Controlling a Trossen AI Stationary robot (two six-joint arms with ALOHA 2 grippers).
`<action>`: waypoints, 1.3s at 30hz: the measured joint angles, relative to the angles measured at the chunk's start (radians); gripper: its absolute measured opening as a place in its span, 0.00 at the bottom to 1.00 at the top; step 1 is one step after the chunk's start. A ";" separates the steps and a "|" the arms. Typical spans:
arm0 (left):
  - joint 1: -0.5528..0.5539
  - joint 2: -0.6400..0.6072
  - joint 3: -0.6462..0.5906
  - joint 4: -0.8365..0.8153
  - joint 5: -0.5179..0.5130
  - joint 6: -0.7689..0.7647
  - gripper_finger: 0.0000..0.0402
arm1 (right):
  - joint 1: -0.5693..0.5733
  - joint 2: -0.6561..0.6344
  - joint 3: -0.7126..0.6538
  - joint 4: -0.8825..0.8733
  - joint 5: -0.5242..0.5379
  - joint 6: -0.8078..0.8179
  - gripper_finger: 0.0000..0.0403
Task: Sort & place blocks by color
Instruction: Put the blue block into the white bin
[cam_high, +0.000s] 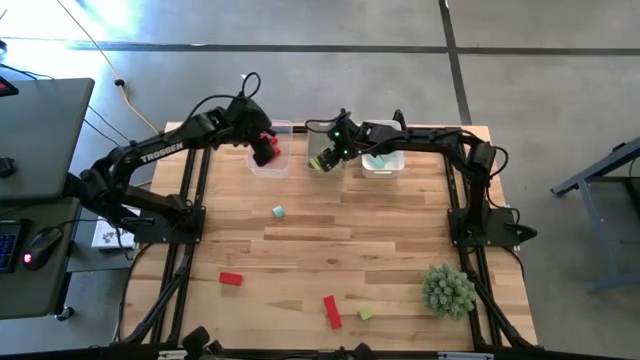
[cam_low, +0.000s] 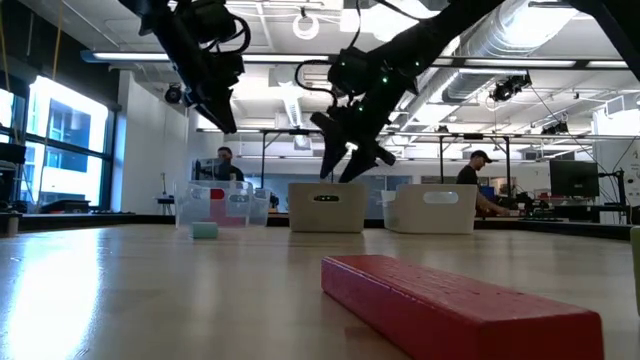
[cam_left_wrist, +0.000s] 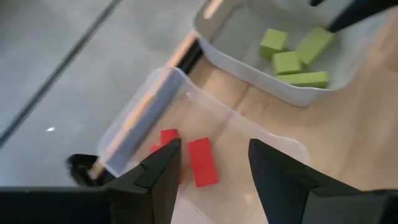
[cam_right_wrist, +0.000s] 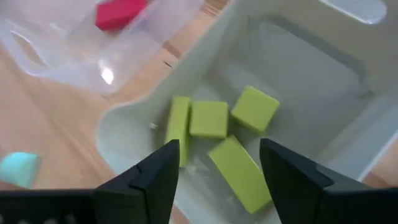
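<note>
My left gripper (cam_high: 266, 150) (cam_left_wrist: 214, 149) hangs open over the left clear bin (cam_high: 283, 128), where red blocks (cam_left_wrist: 201, 162) lie on the floor of the bin. My right gripper (cam_high: 325, 158) (cam_right_wrist: 219, 146) hangs open over the middle bin (cam_right_wrist: 124, 124), which holds several yellow-green blocks (cam_right_wrist: 208, 118). Neither gripper holds anything. On the table lie a teal block (cam_high: 278, 211), a short red block (cam_high: 231, 279), a red bar (cam_high: 331, 311) and a yellow-green block (cam_high: 365, 314).
A third bin (cam_high: 392, 163) with teal blocks stands to the right of the middle one, all three in a row at the table's far edge. A spiky green plant (cam_high: 448, 290) sits near the right near corner. People show in the room behind the table.
</note>
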 joint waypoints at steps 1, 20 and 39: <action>0.000 -0.004 0.000 -0.008 0.018 0.000 0.44 | 0.002 0.000 0.015 -0.014 -0.014 0.004 0.52; -0.078 -0.129 0.000 -0.265 0.064 -0.033 0.44 | 0.212 -0.001 0.209 -0.355 -0.047 0.041 0.50; -0.363 -0.202 0.000 -0.407 0.064 -0.024 0.44 | 0.376 -0.048 0.210 -0.394 -0.115 0.126 0.50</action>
